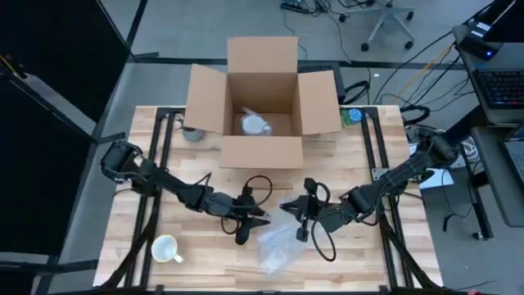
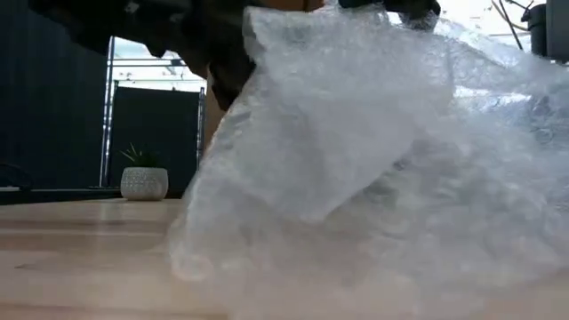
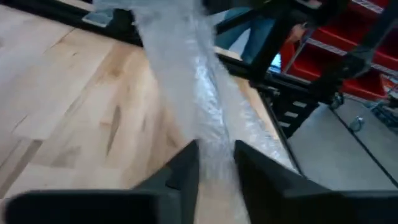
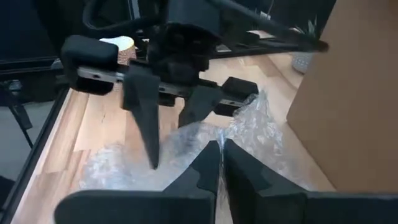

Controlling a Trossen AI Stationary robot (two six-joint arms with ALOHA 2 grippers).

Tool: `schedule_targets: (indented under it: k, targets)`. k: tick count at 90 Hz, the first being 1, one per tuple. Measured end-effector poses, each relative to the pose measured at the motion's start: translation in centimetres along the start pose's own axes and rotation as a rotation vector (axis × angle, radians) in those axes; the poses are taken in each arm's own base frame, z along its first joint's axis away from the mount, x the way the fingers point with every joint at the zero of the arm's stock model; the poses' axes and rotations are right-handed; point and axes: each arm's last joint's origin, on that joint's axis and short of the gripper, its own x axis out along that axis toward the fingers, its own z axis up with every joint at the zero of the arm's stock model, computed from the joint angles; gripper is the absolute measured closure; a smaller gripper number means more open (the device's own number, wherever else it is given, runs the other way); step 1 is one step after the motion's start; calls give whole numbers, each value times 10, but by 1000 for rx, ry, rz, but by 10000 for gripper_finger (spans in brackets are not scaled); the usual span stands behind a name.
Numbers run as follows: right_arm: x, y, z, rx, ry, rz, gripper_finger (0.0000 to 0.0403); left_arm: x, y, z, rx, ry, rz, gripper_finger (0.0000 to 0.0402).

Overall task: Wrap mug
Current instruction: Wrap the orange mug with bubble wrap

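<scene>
Both arms are on the clear, crumpled bubble-wrap sheet (image 1: pixel 277 246) at mid-tabletop. The right pincer (image 4: pixel 219 163) is pinched tight on the sheet's edge; the left pincer (image 3: pixel 216 168) stands narrowly parted with wrap running between its fingers. The white ceramic mug (image 1: pixel 165 248) sits bare, well outboard of the left pincer, so wrapping looks barely begun.

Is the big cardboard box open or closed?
Open. The cardboard box has all its flaps folded outward, and the high view looks straight inside.
</scene>
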Motion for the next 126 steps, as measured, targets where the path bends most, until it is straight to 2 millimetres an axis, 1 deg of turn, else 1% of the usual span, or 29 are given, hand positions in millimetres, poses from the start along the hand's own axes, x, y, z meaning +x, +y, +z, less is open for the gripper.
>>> schedule_targets:
  k: [5, 11, 17, 29, 41, 46, 51, 57, 63, 73, 79, 87, 93, 107, 116, 121, 126]
  targets:
    - [0, 0, 0, 2, 5, 9, 402, 0, 1, 0, 3, 1, 6, 390]
    - [-1, 0, 0, 3, 13, 16, 395, 0, 2, 0, 4, 7, 10, 394]
    - [-5, -3, 2, 25, 29, 35, 377, -1, 3, -2, 7, 39, 23, 399]
    - [-25, -11, 14, 71, 21, 58, 317, -2, 6, -7, 10, 91, 73, 401]
    - [-49, -18, 25, 116, 26, 128, 252, -2, 8, -8, 12, 107, 86, 401]
    - [-55, -18, 27, 134, 24, 157, 231, -2, 8, -8, 12, 107, 86, 402]
    - [-57, -15, 26, 135, 37, 185, 213, -2, 8, -8, 11, 105, 87, 402]
    - [-51, -9, 19, 115, 69, 206, 200, -2, 8, -8, 11, 104, 88, 401]
    - [-42, 0, 8, 73, 114, 208, 195, -2, 8, -7, 10, 96, 85, 401]
    - [-19, 11, -16, -81, 182, 174, 196, -2, 7, -5, 6, 71, 73, 401]
    - [-6, 14, -27, -162, 201, 156, 200, -1, 6, -4, 3, 65, 48, 401]
    - [9, 14, -37, -240, 226, 130, 206, -1, 5, -4, 3, 66, 37, 401]
    - [17, 11, -42, -256, 245, 109, 208, -2, 5, -4, 3, 67, 36, 401]
    - [32, 6, -49, -254, 274, 81, 211, -1, 5, -4, 3, 67, 36, 401]
    - [37, 6, -57, -299, 315, 93, 214, -1, 5, -3, 2, 61, 32, 401]
    - [40, 7, -62, -323, 338, 109, 226, -2, 5, -3, 2, 61, 30, 401]
    - [39, 8, -63, -333, 344, 129, 250, -2, 5, -3, 2, 62, 31, 401]
